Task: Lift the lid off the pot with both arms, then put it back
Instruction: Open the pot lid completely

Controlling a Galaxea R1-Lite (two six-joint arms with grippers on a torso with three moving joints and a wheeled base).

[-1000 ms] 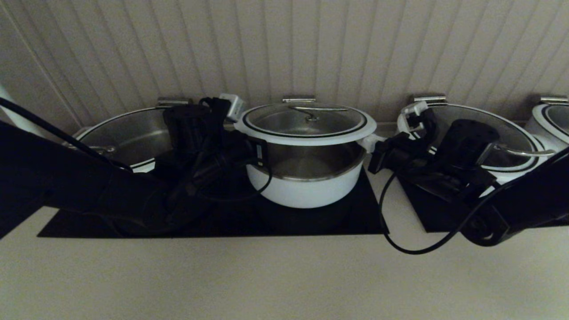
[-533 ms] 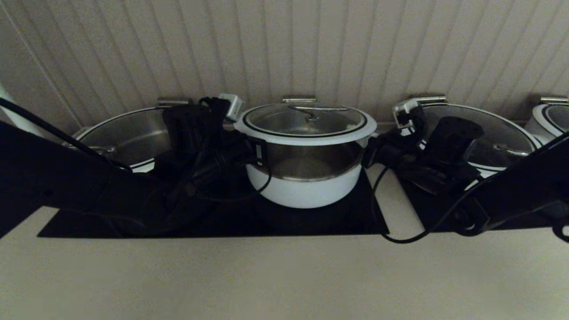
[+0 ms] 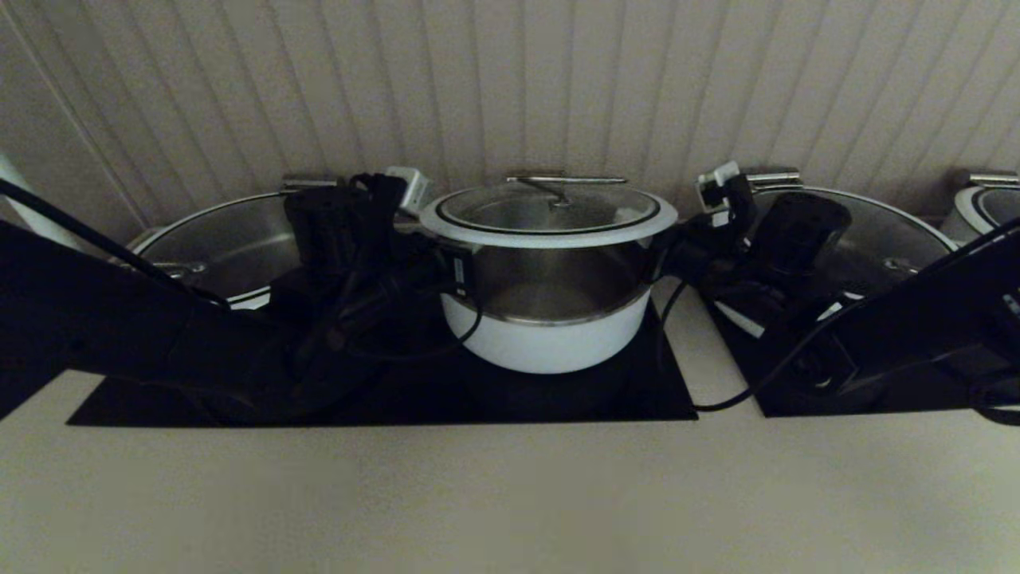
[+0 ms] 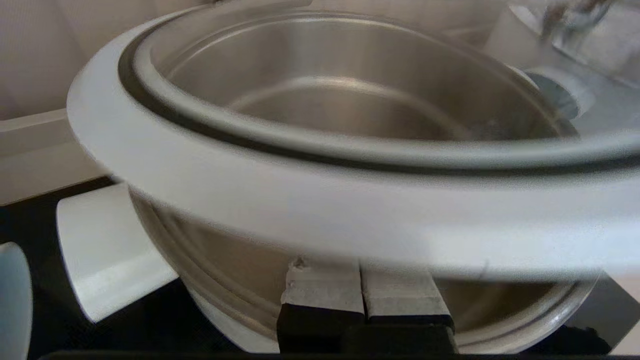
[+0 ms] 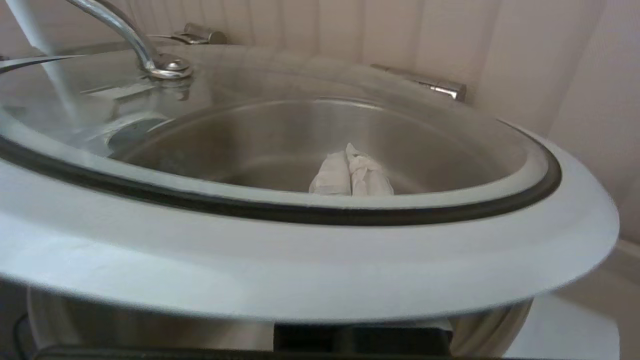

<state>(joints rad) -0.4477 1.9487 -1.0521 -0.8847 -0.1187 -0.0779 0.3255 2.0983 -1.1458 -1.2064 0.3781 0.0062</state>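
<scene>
The lid (image 3: 548,209), glass with a white rim and a steel handle, hangs level a little above the white pot (image 3: 550,339), with a gap showing the steel inside. My left gripper (image 3: 437,243) is shut, its fingertips under the lid's left rim. In the left wrist view the gripper (image 4: 361,274) presses up under the lid's rim (image 4: 300,200), with the pot's stub handle (image 4: 107,250) below. My right gripper (image 3: 668,249) is shut under the right rim. In the right wrist view its white-wrapped tips (image 5: 351,176) show through the glass behind the rim (image 5: 300,270).
A wider pot (image 3: 227,243) stands at the left behind my left arm, another lidded one (image 3: 884,231) at the right behind my right arm, a third (image 3: 992,209) at the far right. Black mats (image 3: 558,396) lie under them. The panelled wall is close behind.
The lid has risen and levelled above the pot. My right arm has moved left and up under the lid's right rim. My left arm has barely moved.
</scene>
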